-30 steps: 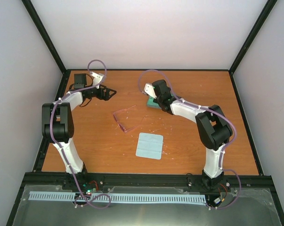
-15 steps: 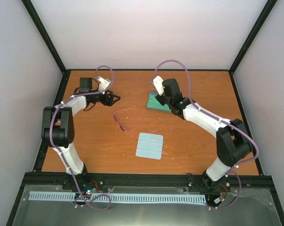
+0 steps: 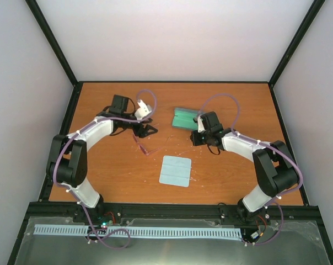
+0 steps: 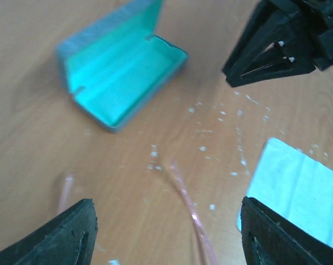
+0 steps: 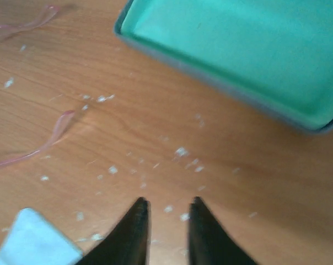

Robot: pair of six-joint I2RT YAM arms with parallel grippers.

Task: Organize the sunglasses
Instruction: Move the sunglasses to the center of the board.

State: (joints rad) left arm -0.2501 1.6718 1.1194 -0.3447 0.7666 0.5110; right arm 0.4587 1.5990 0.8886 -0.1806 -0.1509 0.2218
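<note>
Sunglasses [image 3: 141, 143]: lie unfolded on the table [image 3: 238, 99], directly beneath the left tool [image 3: 147, 131], which partly hides them from above. In the left wrist view one pink arm runs up between that tool's fingers, and a second shows faintly beside its left finger.
Left tool: spread wide with nothing in it and set low over the frame. This straddle looks like lining up for a pick. Whether the fingertips touch the table cannot be told.
Right tool [image 3: 194, 138]: all but closed, with only a thin slit between the fingers, and empty. It points down at bare table, apart from the glasses, probably so as to stay out of the left tool's way.
Case [image 3: 184, 117]: open, teal lining up, empty. It lies just ahead of the right tool and off to the right of the left one, only slightly ahead, with its mouth free, probably to take the glasses.
Cloth [image 3: 175, 170]: flat, behind the right tool and off to the left tool's right, touching nothing.
Step in hand: the grasp is not yet made, and folding and casing are still to do.
Risk: the frame is thin and lies flat, so the fingers could skid over it or bend an arm.
</note>
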